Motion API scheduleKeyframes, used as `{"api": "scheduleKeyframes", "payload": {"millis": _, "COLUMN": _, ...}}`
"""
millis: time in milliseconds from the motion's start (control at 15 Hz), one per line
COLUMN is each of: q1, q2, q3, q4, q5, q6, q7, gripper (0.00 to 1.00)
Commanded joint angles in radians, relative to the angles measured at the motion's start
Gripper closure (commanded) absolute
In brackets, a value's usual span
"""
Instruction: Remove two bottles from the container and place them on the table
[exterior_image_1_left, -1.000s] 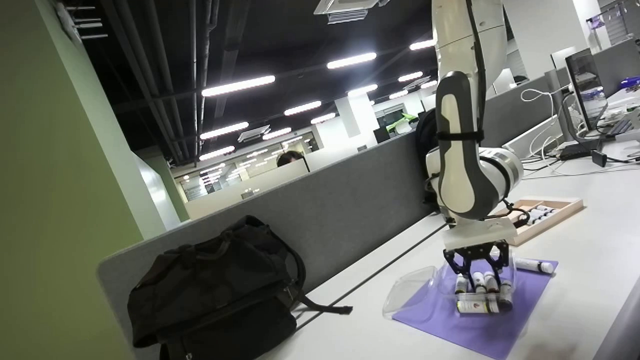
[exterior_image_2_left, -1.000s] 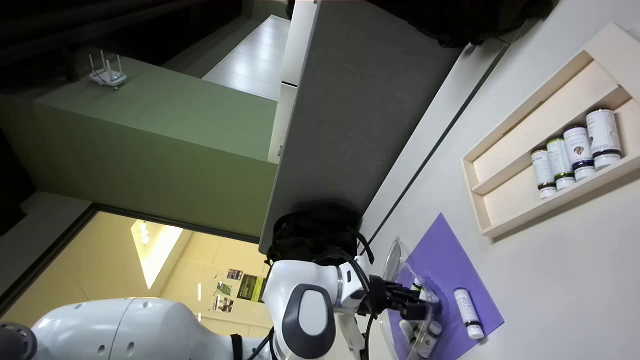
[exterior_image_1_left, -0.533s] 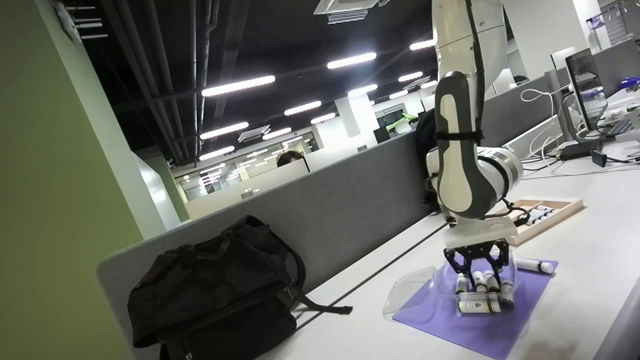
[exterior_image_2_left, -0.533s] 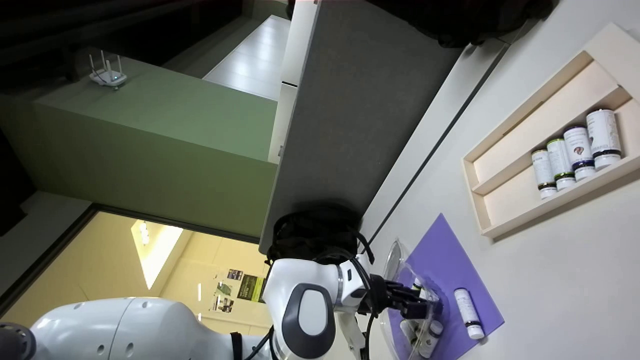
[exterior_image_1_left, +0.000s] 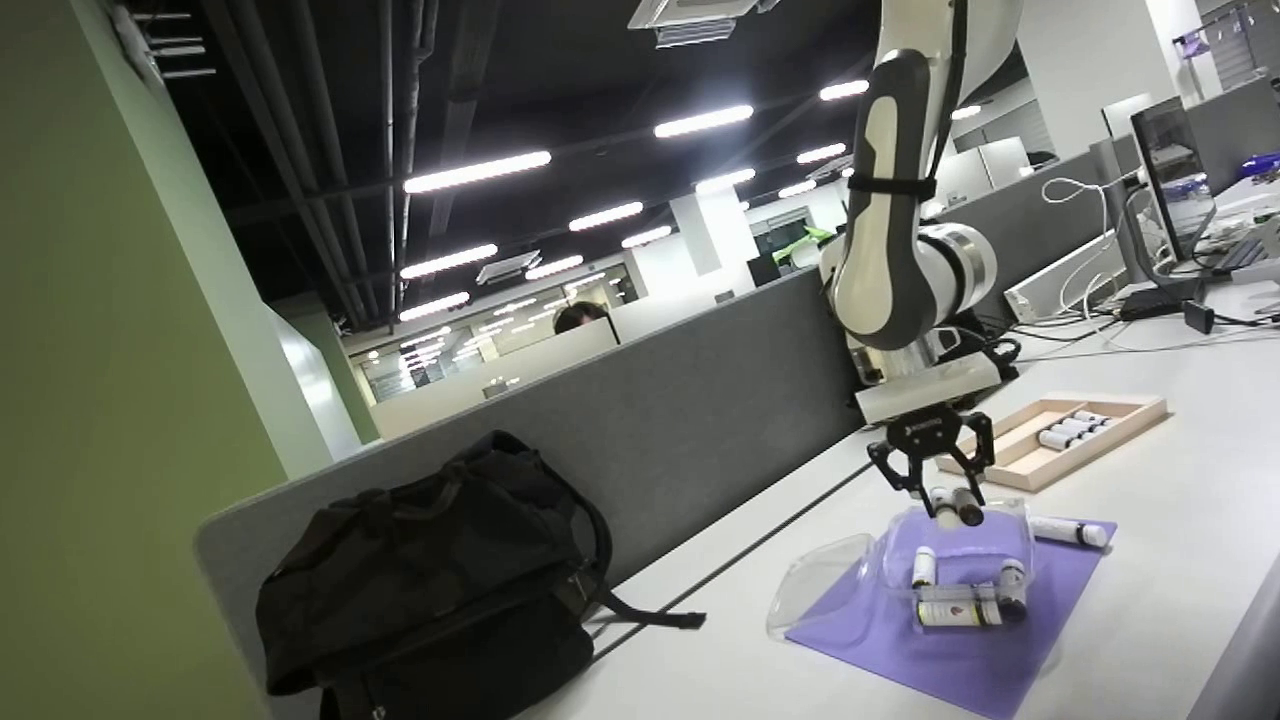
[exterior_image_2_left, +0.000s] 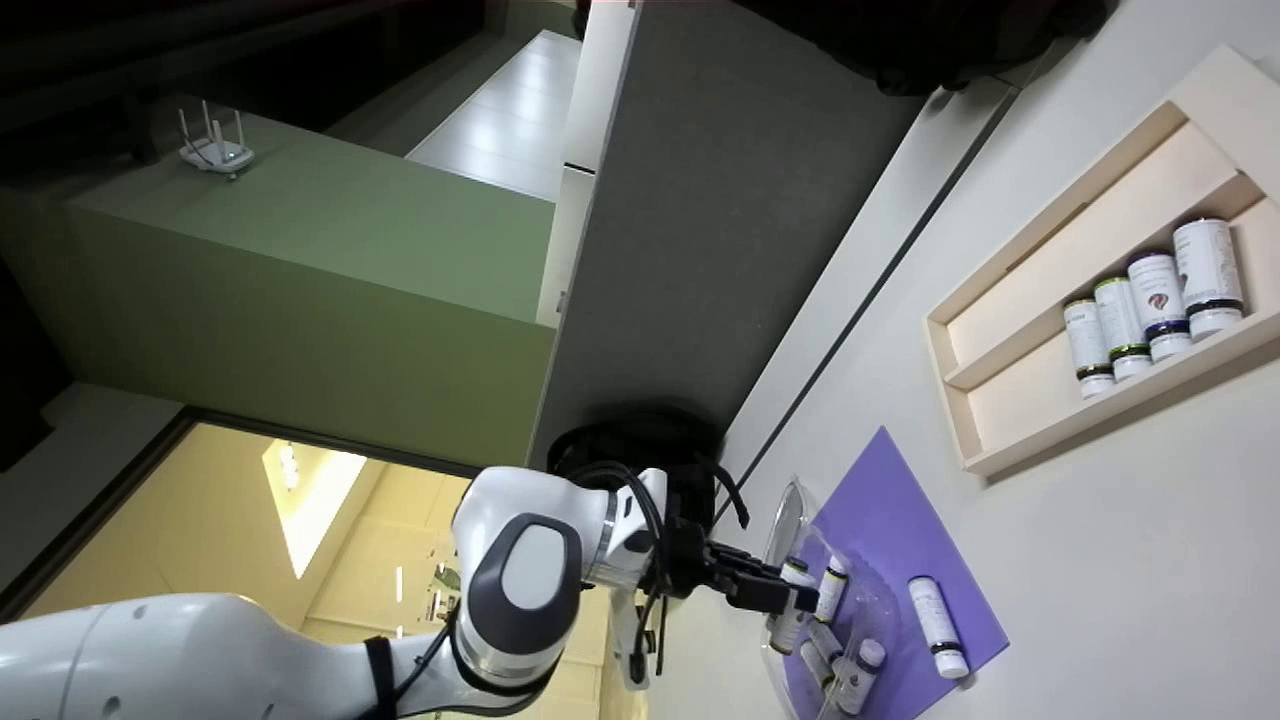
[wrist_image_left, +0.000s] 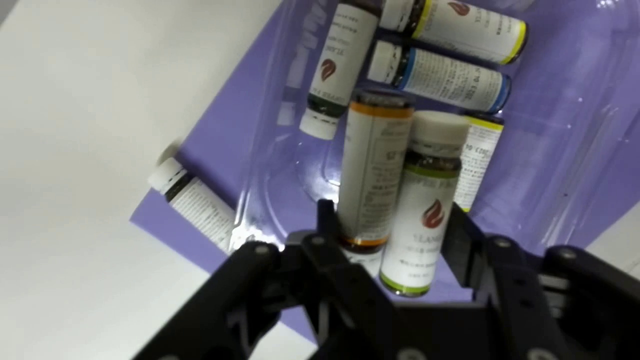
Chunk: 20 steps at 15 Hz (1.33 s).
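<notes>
My gripper (exterior_image_1_left: 948, 498) is shut on two bottles held side by side, one with orange bands (wrist_image_left: 372, 172) and one with green bands (wrist_image_left: 419, 220). It holds them tilted, above the clear plastic container (exterior_image_1_left: 895, 555). In the wrist view several more bottles lie in the container, such as one with blue bands (wrist_image_left: 452, 79) and one with a white cap (wrist_image_left: 345, 55). Another bottle (exterior_image_2_left: 933, 615) lies outside the container on the purple mat, its cap reaching past the mat edge. The white table (exterior_image_1_left: 1160, 600) surrounds the mat.
The container's open clear lid (exterior_image_1_left: 820, 585) rests beside it, partly on the purple mat (exterior_image_2_left: 890, 500). A wooden tray (exterior_image_2_left: 1120, 405) with several bottles stands on the table. A black backpack (exterior_image_1_left: 430, 570) lies against the grey partition (exterior_image_1_left: 700, 430).
My gripper has risen out of the container with two bottles between its fingers. In an exterior view it has moved up and slightly left. The other bottles in the container stay there.
</notes>
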Motion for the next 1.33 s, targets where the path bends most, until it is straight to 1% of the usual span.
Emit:
{"api": "scheduleKeyframes", "payload": {"millis": 0, "q1": -0.067, "q2": -0.093, "q3": -0.028, "q4": -0.021, "q5": -0.142, "q6": -0.138, "q7": -0.117, "gripper": 0.66}}
{"api": "scheduleKeyframes", "payload": {"millis": 67, "q1": -0.092, "q2": -0.099, "q3": -0.032, "q4": -0.027, "q5": -0.188, "q6": -0.146, "q7": -0.176, "gripper": 0.66}}
{"api": "scheduleKeyframes", "payload": {"millis": 267, "q1": -0.145, "q2": -0.081, "q3": -0.071, "q4": -0.055, "q5": -0.337, "q6": -0.084, "q7": -0.307, "gripper": 0.66}}
{"api": "scheduleKeyframes", "payload": {"millis": 467, "q1": -0.172, "q2": -0.027, "q3": -0.119, "q4": -0.058, "q5": -0.484, "q6": -0.005, "q7": -0.408, "gripper": 0.66}}
{"api": "scheduleKeyframes", "payload": {"millis": 600, "q1": -0.166, "q2": 0.013, "q3": -0.157, "q4": -0.041, "q5": -0.584, "q6": 0.053, "q7": -0.444, "gripper": 0.66}}
{"api": "scheduleKeyframes", "payload": {"millis": 667, "q1": -0.152, "q2": 0.032, "q3": -0.184, "q4": -0.031, "q5": -0.639, "q6": 0.082, "q7": -0.451, "gripper": 0.66}}
{"api": "scheduleKeyframes", "payload": {"millis": 733, "q1": -0.096, "q2": 0.054, "q3": -0.253, "q4": -0.01, "q5": -0.739, "q6": 0.109, "q7": -0.377, "gripper": 0.66}}
{"api": "scheduleKeyframes", "payload": {"millis": 800, "q1": -0.147, "q2": 0.023, "q3": -0.187, "q4": -0.045, "q5": -0.622, "q6": 0.079, "q7": -0.434, "gripper": 0.41}}
{"api": "scheduleKeyframes", "payload": {"millis": 867, "q1": -0.127, "q2": 0.039, "q3": -0.219, "q4": -0.036, "q5": -0.67, "q6": 0.101, "q7": -0.424, "gripper": 0.41}}
{"api": "scheduleKeyframes", "payload": {"millis": 933, "q1": -0.114, "q2": 0.05, "q3": -0.237, "q4": -0.028, "q5": -0.688, "q6": 0.109, "q7": -0.423, "gripper": 0.41}}
{"api": "scheduleKeyframes", "payload": {"millis": 1200, "q1": -0.099, "q2": 0.057, "q3": -0.245, "q4": -0.017, "q5": -0.702, "q6": 0.111, "q7": -0.42, "gripper": 0.41}}
{"api": "scheduleKeyframes", "payload": {"millis": 1267, "q1": -0.098, "q2": 0.057, "q3": -0.245, "q4": -0.017, "q5": -0.703, "q6": 0.111, "q7": -0.42, "gripper": 0.66}}
